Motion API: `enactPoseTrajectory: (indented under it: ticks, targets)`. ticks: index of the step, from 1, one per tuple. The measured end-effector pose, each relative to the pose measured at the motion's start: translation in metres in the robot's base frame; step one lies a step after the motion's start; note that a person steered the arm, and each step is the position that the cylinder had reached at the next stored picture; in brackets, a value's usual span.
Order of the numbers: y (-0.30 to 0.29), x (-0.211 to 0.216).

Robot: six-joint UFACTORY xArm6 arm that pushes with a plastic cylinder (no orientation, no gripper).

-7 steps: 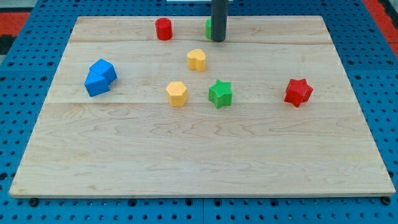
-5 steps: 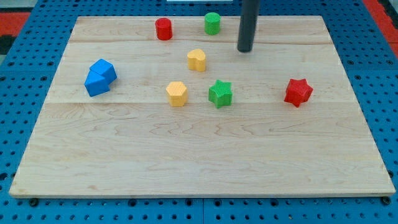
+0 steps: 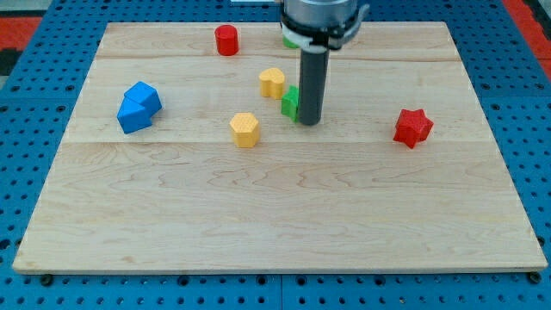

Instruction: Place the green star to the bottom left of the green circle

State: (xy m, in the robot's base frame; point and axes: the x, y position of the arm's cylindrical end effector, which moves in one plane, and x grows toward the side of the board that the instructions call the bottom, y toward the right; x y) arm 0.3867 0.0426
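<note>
You have no pincer; my tip [image 3: 310, 121] touches the green star block [image 3: 290, 102], right of the yellow heart block [image 3: 272, 83]

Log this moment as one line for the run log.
tip against green star's right side | star partly hidden by rod | green circle mostly hidden at view's top | star below circle, not yet bottom left

My tip [image 3: 310, 121] sits down at mid-board, right against the green star block [image 3: 290, 102], which peeks out on its left. Just up-left lies the yellow heart block [image 3: 272, 83], down-left the yellow hexagon block [image 3: 244, 129]. The red cylinder block [image 3: 226, 40] rests near the top edge, the blue block pair [image 3: 138, 107] far left, the red star block [image 3: 412, 127] well right, all on the wooden board [image 3: 275, 207]
</note>
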Motion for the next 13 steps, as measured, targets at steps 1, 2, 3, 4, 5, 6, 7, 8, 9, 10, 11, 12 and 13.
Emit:
enactPoseTrajectory:
  ticks: [1,2,3,4,5,6,7,8,9,10,11,12,13]
  targets:
    - [0.000,-0.045]
    - [0.000,-0.084]
    - [0.033,-0.036]
    - [0.009,-0.017]
    - [0.006,-0.058]
    - [-0.005,-0.084]
    - [0.005,-0.055]
    - [-0.035,-0.054]
    - [-0.049,-0.076]
    - [-0.032,-0.110]
    - [-0.022,-0.122]
    - [-0.022,-0.102]
    - [-0.050,-0.099]
